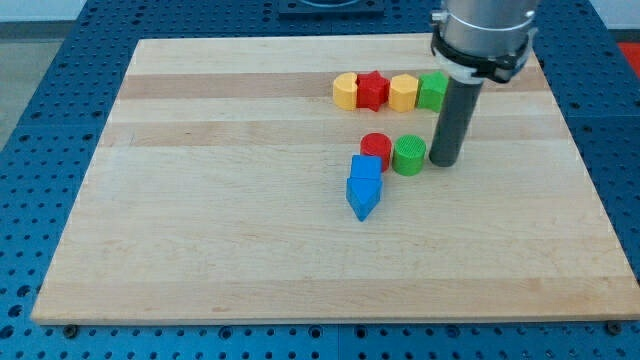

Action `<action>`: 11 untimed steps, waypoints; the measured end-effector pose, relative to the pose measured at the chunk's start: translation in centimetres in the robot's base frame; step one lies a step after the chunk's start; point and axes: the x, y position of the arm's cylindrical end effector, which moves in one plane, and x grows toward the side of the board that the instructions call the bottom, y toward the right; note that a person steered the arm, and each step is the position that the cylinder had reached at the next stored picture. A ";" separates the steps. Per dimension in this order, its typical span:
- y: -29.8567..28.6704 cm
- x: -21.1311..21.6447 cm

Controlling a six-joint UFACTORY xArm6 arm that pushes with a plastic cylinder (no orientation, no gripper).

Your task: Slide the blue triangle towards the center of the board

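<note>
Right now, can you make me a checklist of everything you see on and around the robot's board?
Surface: wooden board, flat.
Job's things: blue triangle near the middle, touching a blue block above it.
Clutter: red cylinder and green cylinder side by side; top row of yellow block, red star, yellow block, green block.
End effector: my tip just right of the green cylinder, away from the blue triangle.
Cables: nothing seen.
Surroundings: blue perforated table.

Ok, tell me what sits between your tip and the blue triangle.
In the camera view, the green cylinder sits just left of my tip, with the red cylinder beyond it; the blue triangle lies below-left, under a blue block.
</note>
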 end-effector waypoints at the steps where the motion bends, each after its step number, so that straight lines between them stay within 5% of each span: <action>1: -0.5 -0.2; 4: -1.8 7.6; 8: -12.7 6.5; 11: -14.9 4.0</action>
